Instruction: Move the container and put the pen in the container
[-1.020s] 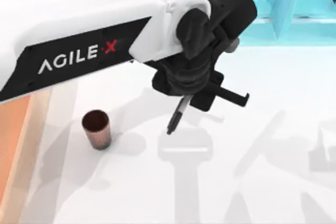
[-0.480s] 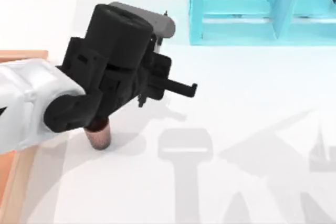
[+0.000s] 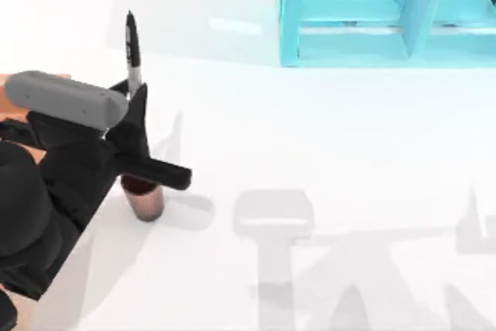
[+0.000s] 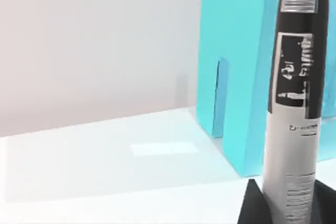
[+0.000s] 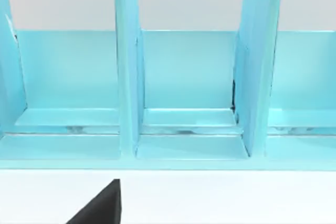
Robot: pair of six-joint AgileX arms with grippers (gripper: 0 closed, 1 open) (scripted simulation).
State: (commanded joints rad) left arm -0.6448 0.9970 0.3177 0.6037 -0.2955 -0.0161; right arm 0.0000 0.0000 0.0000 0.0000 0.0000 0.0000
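The container [image 3: 146, 199], a small reddish-brown cup, stands on the white table at the left, its rim partly hidden under my left gripper. My left gripper [image 3: 136, 100] hovers just over and behind the container, shut on the pen [image 3: 132, 48]. The pen's black tip points up. In the left wrist view the pen [image 4: 294, 108] shows its grey-white labelled barrel rising past a black finger [image 4: 253, 205]. A black part of my right gripper [image 5: 102, 205] faces the turquoise shelf.
A turquoise shelf [image 3: 372, 13] with upright dividers stands at the back right, and the same shelf [image 5: 184, 87] fills the space ahead of the right arm. An orange-wood tray [image 3: 23, 322] lies along the left edge under my left arm.
My left arm swung from the table's middle to the left, carrying the pen to just over the container. The pen's upper end went from being hidden behind my arm to being in view.
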